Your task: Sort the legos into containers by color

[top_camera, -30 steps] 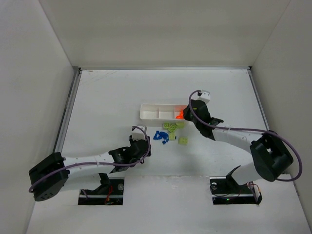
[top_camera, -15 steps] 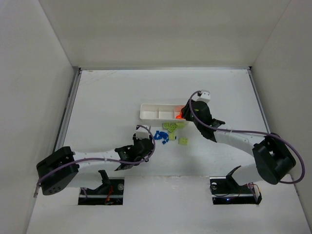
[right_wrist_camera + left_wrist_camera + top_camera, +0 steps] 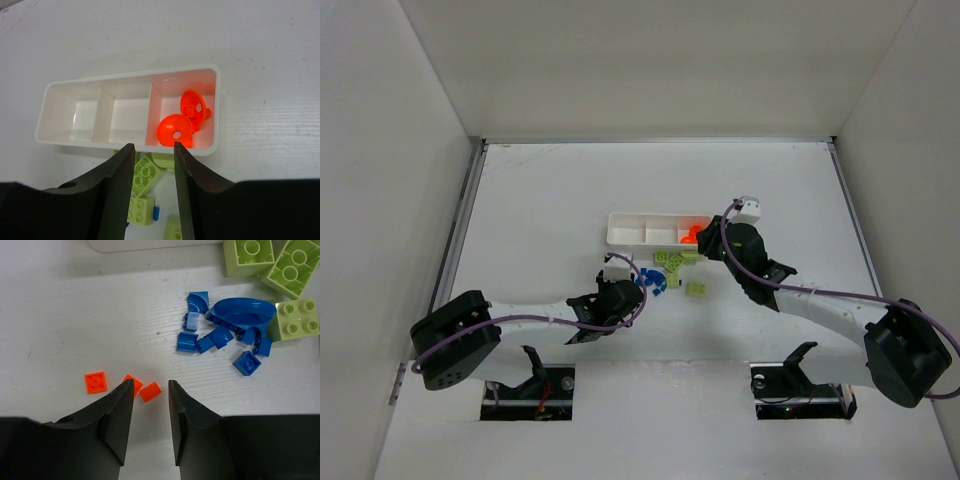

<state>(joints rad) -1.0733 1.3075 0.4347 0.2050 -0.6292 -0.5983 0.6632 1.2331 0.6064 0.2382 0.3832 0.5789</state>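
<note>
In the glossy tray [image 3: 127,115] lie two dished orange-red legos [image 3: 175,131]; left pincer [image 3: 150,385] and right pincer [image 3: 154,147] gape empty.

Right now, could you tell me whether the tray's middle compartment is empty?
Empty. The right wrist view shows the middle compartment bare and white; orange pieces lie only in the end compartment.

Bright, even light; soft shadows; sharp focus.

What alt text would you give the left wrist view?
The left end effector, open, hovers over a white table with three small flat orange-red plastic legos just ahead of it. A cluster of small blue plastic legos lies to the upper right, lime green plastic bricks beyond them.
</note>
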